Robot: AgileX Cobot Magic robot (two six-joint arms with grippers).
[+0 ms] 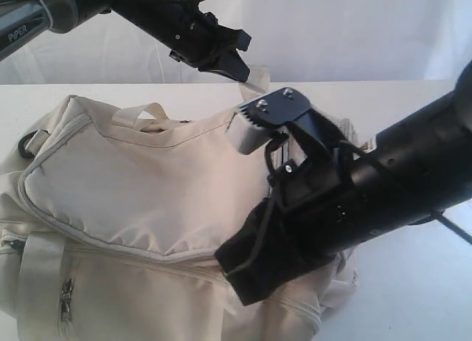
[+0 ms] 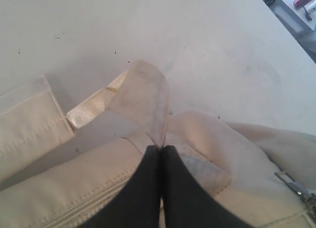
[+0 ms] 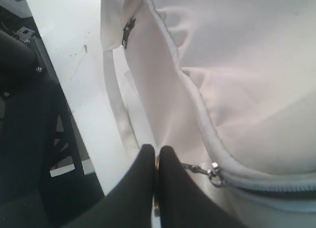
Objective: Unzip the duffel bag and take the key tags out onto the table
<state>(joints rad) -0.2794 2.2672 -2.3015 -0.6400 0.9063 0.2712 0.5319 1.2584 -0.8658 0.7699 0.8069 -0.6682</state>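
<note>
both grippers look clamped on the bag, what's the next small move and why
Probably draw the right gripper a little along the zipper, dragging the zipper pull it pinches. The left gripper is shut on a fabric tab of the bag, bracing it, and no key tags show yet.

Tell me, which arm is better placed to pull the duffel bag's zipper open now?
Right. The right gripper is shut on the zipper pull, linked to the slider. The left gripper only pinches a fabric tab at the end of the duffel bag, useful for bracing.
</note>
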